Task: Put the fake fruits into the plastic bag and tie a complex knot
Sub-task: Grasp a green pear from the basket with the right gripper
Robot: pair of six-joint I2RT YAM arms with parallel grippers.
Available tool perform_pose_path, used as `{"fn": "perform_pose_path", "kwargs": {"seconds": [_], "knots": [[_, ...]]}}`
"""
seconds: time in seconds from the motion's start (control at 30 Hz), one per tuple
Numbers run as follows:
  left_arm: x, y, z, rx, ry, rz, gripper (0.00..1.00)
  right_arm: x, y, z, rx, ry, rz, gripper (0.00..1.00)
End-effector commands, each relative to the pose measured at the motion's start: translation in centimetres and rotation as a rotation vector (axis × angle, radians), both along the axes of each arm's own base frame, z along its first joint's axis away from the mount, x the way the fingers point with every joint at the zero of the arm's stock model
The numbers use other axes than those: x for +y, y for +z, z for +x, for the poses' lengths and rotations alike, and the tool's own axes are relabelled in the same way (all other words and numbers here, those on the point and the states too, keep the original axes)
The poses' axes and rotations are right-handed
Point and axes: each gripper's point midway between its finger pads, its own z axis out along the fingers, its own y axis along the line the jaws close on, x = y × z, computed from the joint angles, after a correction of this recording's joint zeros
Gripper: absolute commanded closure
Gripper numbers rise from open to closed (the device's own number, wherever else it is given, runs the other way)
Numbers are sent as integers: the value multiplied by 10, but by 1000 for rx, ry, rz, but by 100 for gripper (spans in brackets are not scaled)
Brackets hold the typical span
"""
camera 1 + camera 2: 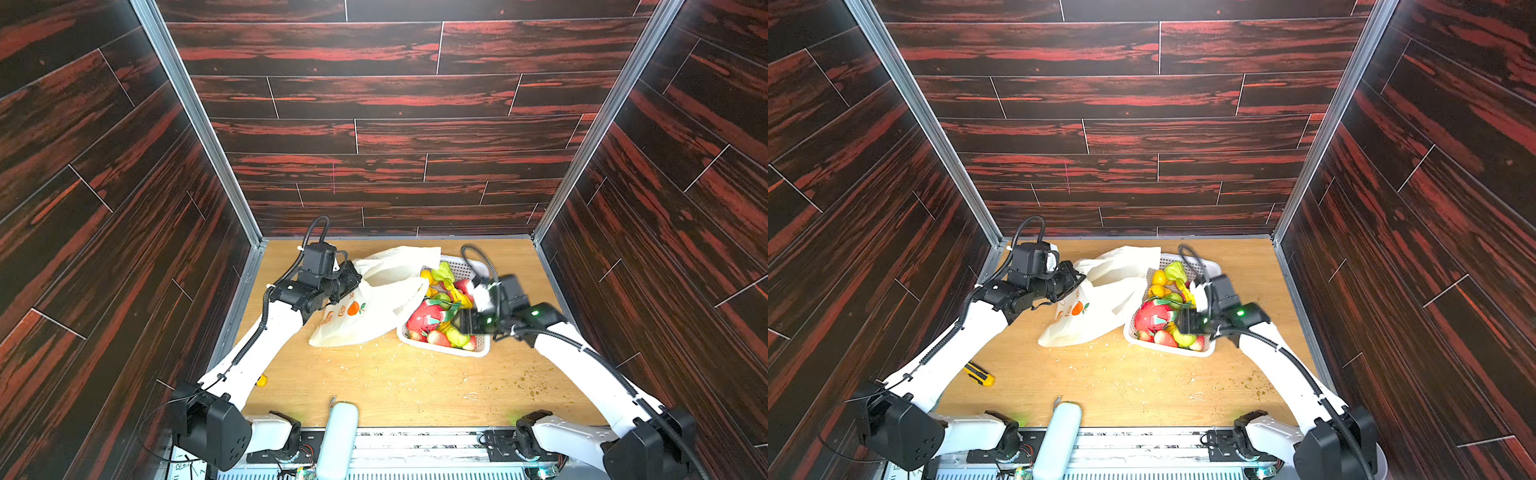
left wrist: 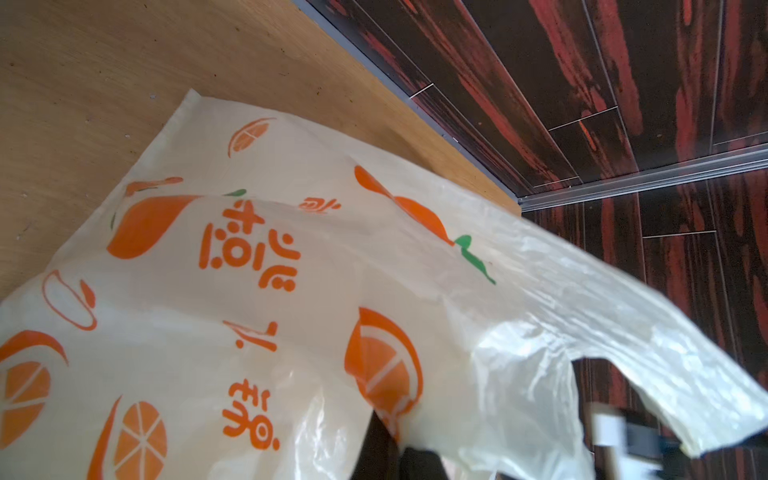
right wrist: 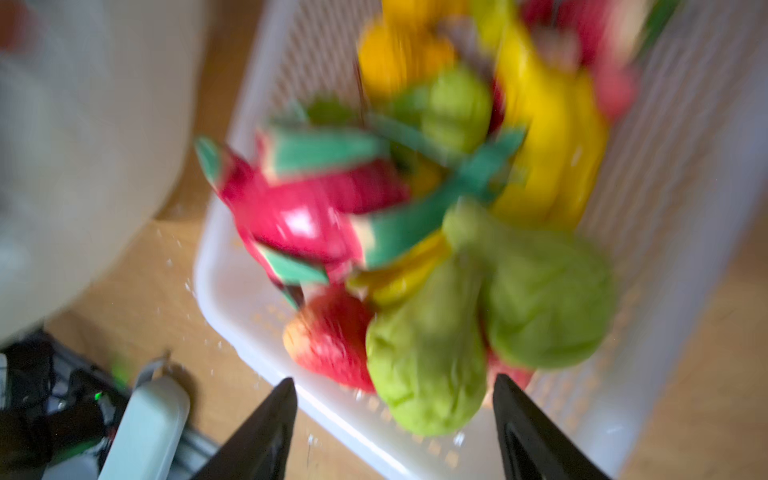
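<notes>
The plastic bag (image 1: 374, 307) (image 1: 1100, 303) lies slack on the wooden table, cream with orange fruit prints (image 2: 291, 291). My left gripper (image 1: 353, 278) (image 2: 399, 449) is shut on the bag's upper edge near a handle loop and holds it lifted. The fake fruits fill a white perforated basket (image 1: 444, 351) (image 3: 232, 291) to the right of the bag: a pink dragon fruit (image 1: 424, 318) (image 3: 303, 216), two green pears (image 3: 424, 353), a strawberry (image 3: 332, 332) and bananas (image 3: 548, 137). My right gripper (image 1: 461, 322) (image 3: 395, 384) hovers open just above the nearer pear, blurred by motion.
A yellow utility knife (image 1: 980, 374) lies by the left arm. A pale rounded handle (image 1: 338, 436) sticks up at the table's front edge. Crumbs are scattered on the table. Dark wood-patterned walls close in the left, right and back sides.
</notes>
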Motion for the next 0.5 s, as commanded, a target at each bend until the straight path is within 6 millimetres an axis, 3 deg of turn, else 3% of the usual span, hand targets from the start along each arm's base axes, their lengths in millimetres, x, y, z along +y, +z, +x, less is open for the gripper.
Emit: {"fn": "perform_pose_path", "kwargs": {"seconds": [0.0,0.17,0.47], "knots": [[3,11,-4,-29,16,-26,100,1,-20,-17,107,-66,17,27],[5,10,-7,-32,15,-21,100,-6,-33,-14,107,-119,-18,27],[5,7,-11,-28,8,-21,100,3,-47,11,75,-119,-25,23]]}}
